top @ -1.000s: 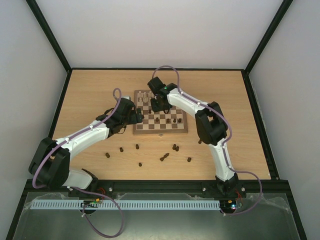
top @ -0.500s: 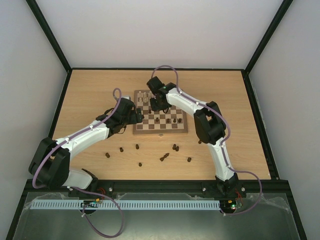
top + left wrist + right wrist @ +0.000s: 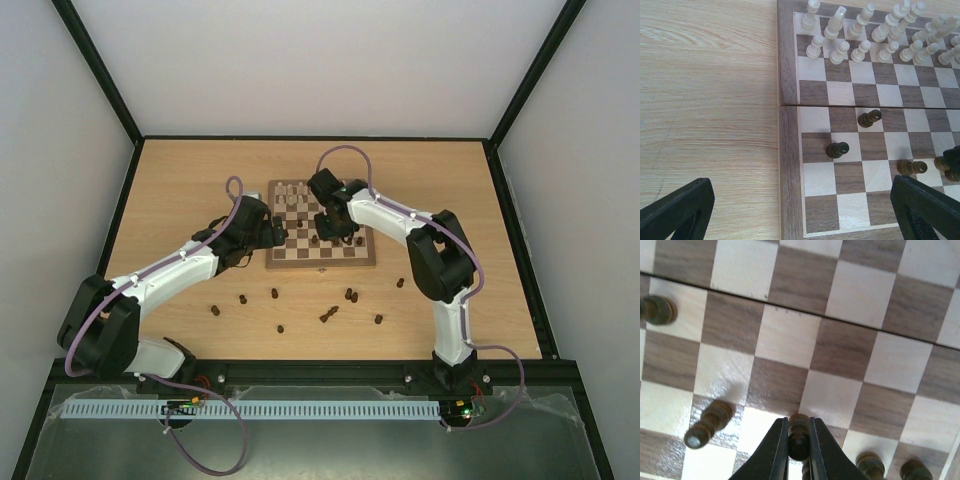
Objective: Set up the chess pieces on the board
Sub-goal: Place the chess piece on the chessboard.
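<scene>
The board [image 3: 320,262] lies mid-table, with cream chess pieces [image 3: 292,193] along its far rows and a few dark ones [image 3: 314,241] on the near rows. My right gripper [image 3: 798,426] is shut on a dark brown chess piece [image 3: 799,439], gripped by its head over a cream square; in the top view this gripper [image 3: 335,226] is over the board's middle. My left gripper [image 3: 800,212] hangs open over the board's left near corner, its fingers [image 3: 676,211] wide apart with nothing between them. Dark pieces [image 3: 837,149] stand ahead of it.
Several loose dark pieces stand or lie on the tabletop in front of the board, among them one [image 3: 243,298] on the left, a toppled one [image 3: 328,314] in the middle and one [image 3: 400,283] near the right arm. A black frame [image 3: 130,190] edges the table.
My right wrist has moved from the board's far rows toward its middle and nearer rows, and its jaws have closed on a dark piece. The left arm has not moved.
</scene>
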You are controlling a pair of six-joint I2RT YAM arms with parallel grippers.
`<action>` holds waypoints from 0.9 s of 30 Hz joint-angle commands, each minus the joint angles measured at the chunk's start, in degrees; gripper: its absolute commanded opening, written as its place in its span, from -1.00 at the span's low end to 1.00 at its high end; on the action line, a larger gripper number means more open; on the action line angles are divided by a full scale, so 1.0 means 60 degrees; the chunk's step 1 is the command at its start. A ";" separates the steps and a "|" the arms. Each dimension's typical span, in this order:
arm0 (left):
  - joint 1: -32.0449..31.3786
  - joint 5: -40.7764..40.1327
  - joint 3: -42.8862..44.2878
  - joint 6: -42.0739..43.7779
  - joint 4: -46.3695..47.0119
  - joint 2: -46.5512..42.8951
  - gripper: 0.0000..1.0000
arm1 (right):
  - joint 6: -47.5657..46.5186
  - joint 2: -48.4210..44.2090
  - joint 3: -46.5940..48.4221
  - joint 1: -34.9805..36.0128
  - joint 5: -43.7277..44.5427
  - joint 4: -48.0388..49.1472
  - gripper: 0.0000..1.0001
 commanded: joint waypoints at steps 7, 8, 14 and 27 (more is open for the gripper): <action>-0.0069 -0.0108 0.0279 0.0080 -0.0134 -0.0099 0.99 | 0.0144 -0.0372 -0.0450 0.0356 -0.0148 0.0030 -0.82; -0.0070 -0.0108 0.0286 0.0075 -0.0135 -0.0106 0.99 | 0.0144 -0.0354 -0.0426 0.0348 -0.0144 0.0023 -0.82; -0.0063 -0.0123 0.0295 0.0079 -0.0150 -0.0110 0.99 | 0.0151 -0.0375 -0.0427 0.0410 -0.0145 0.0012 -0.82; -0.0079 -0.0149 0.0298 0.0076 -0.0169 -0.0169 0.99 | 0.0146 -0.0383 -0.0174 0.0520 -0.0118 -0.0126 -0.69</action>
